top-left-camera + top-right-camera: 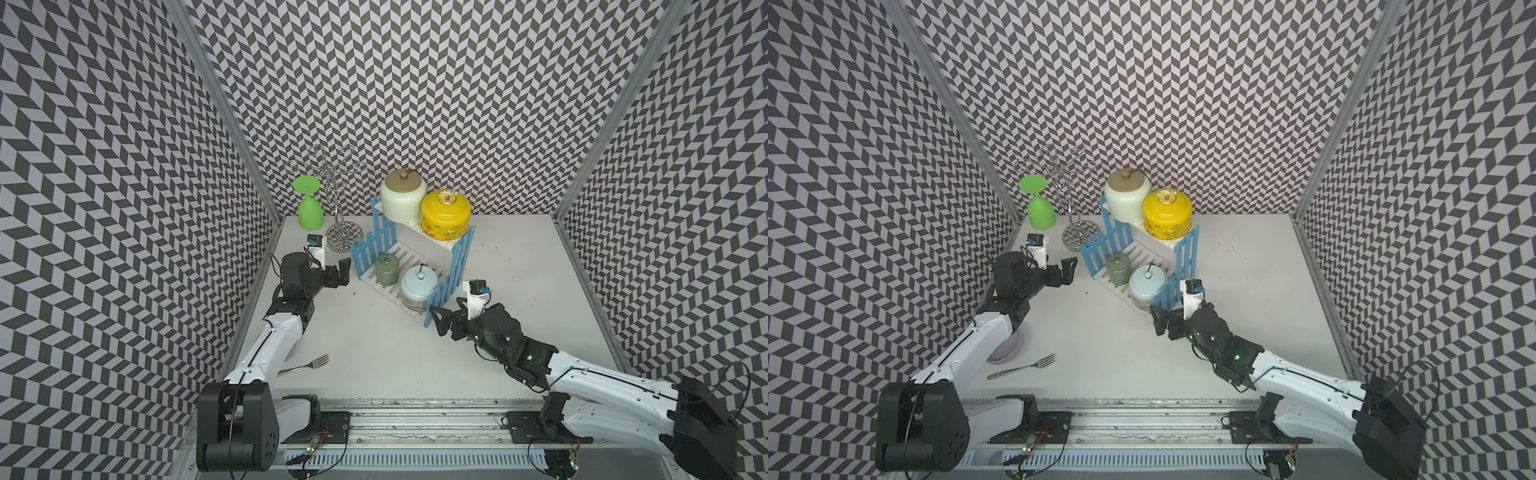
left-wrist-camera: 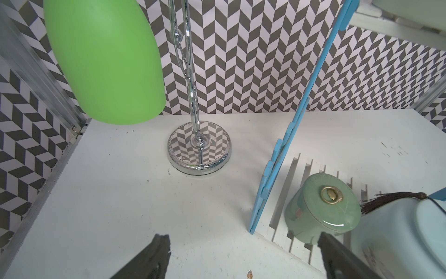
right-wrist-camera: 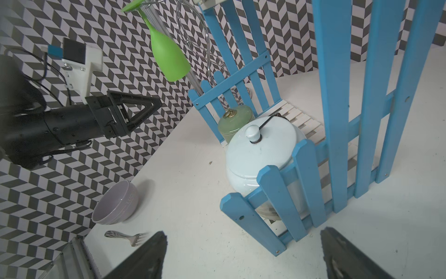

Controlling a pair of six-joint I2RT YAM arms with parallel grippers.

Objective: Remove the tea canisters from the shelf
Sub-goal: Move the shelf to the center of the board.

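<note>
Approach stage: all four tea canisters [image 1: 404,199] on the shelf [image 1: 365,249], left fingers [image 1: 344,268] and right fingers [image 1: 436,318] spread, empty, flanking its lower tier; next likely needs closing round one.

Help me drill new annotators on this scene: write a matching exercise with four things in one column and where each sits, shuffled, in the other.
Things
1. cream jar
2. blue jar
3. fork
4. goblet

Places
A. flat on the table, off the shelf
B. shelf, lower tier
C. hung upside down on the stand
D. shelf, upper tier

Pairs: 1-D, 2-B, 3-A, 4-C
</note>
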